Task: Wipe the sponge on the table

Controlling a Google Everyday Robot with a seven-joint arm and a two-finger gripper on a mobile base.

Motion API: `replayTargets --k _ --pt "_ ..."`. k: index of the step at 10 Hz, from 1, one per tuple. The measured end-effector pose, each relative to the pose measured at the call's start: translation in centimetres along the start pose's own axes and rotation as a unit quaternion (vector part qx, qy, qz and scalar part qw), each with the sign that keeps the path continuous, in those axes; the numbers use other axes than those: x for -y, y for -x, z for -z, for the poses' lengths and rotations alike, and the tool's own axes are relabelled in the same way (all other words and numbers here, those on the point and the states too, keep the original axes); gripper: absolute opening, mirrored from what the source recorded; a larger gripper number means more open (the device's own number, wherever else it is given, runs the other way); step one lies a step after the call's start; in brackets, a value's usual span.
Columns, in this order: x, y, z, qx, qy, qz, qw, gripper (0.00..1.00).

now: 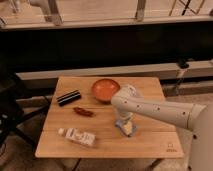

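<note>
The light wooden slatted table point(150, 137) fills the middle of the camera view. A small light-blue sponge point(128, 130) lies on it, right of centre and toward the front. My gripper point(124, 123) points straight down onto the sponge from the white arm point(160, 111), which reaches in from the right. The gripper covers only part of the sponge.
An orange bowl point(105, 89) stands just behind the arm's wrist. A black bar-shaped object point(68, 97) and a red item point(83, 112) lie to the left. A white labelled bottle point(77, 136) lies on its side near the front left edge. A dark logo mark point(171, 148) sits at the front right corner.
</note>
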Motion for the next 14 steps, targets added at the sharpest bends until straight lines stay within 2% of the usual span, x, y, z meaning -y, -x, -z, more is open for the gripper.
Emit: replayTargets --k 2,3,5,6,8,9,11,14 --pt "0.14 0.13 0.02 0.000 -0.001 0.002 1.0000 0.27" --pt "0.15 0.20 0.02 0.000 0.000 0.003 1.0000 0.21" --pt "0.04 0.47 -0.18 -0.002 0.001 0.033 0.9995 0.09" --pt "-0.01 0.53 -0.17 -0.003 0.001 0.036 0.9993 0.09" --pt "-0.04 0.53 -0.19 -0.003 0.001 0.036 0.9993 0.23" --pt "-0.06 0.54 -0.17 -0.003 0.001 0.036 0.9993 0.27" --pt "0.00 0.53 -0.14 -0.003 0.001 0.036 0.9994 0.26" --pt "0.07 0.45 -0.18 -0.002 0.002 0.041 0.9992 0.08"
